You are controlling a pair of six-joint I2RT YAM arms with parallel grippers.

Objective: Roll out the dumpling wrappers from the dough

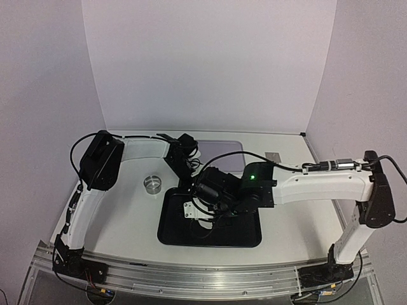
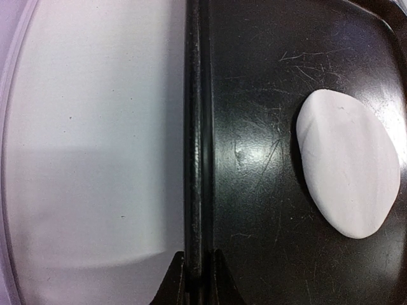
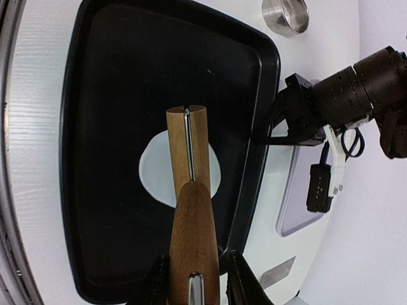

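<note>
A flattened oval of white dough [image 2: 346, 162] lies in the black tray [image 1: 245, 236]. My right gripper [image 3: 194, 267] is shut on the handle of a wooden rolling pin [image 3: 191, 210], whose roller is held above the dough [image 3: 152, 171]. My left gripper [image 2: 197, 257] is shut on the tray's rim [image 2: 194, 146] at the back, just left of the middle, and it also shows in the right wrist view as the left gripper [image 3: 299, 121]. From above, the right gripper [image 1: 210, 202] covers the dough. The dumpling wrappers are out of view.
A small metal ring cutter [image 1: 152, 183] stands on the white table left of the tray, also seen as the cutter [image 3: 286, 14]. A pale purple mat [image 1: 222, 149] lies behind the tray. White walls close in the back and sides.
</note>
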